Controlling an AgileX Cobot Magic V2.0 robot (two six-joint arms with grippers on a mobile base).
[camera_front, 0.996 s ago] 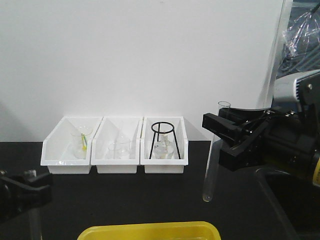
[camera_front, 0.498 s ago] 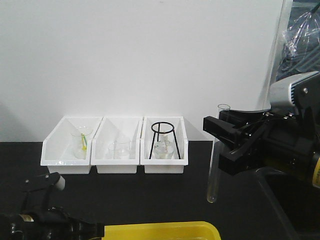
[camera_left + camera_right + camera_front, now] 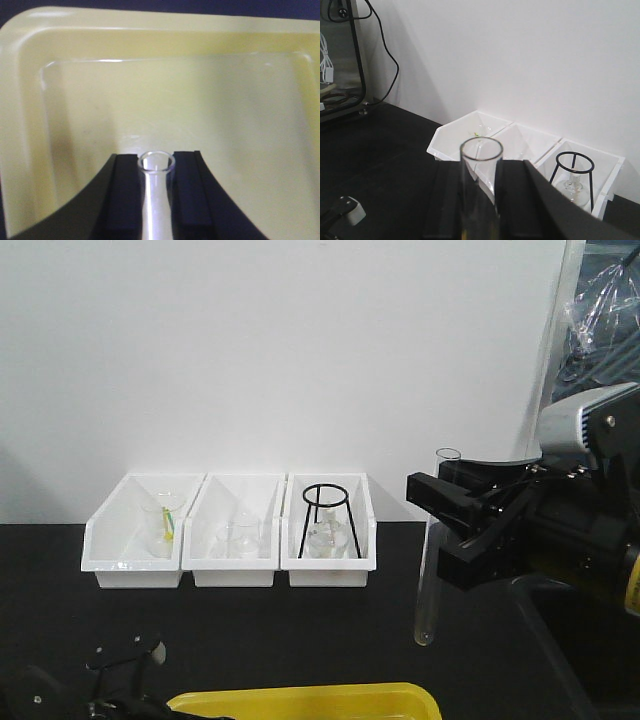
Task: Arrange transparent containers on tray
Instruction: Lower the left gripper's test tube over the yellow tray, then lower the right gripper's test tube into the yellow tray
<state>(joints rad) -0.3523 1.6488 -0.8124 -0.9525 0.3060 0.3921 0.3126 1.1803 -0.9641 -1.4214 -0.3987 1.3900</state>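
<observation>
Glass tube, gripped by right end effector; second tube, gripped by left end effector, over yellow tray

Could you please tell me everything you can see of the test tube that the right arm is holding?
The test tube is clear glass, long and slim, with a rimmed open mouth on top and a rounded bottom. It hangs nearly upright over the black tabletop, clamped by its upper half between the jaws of the right gripper.

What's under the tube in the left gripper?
The yellow tray: its floor, bare where visible, spreads below the test tube clamped in the left gripper. The black fingers hide the floor directly beneath.
</observation>
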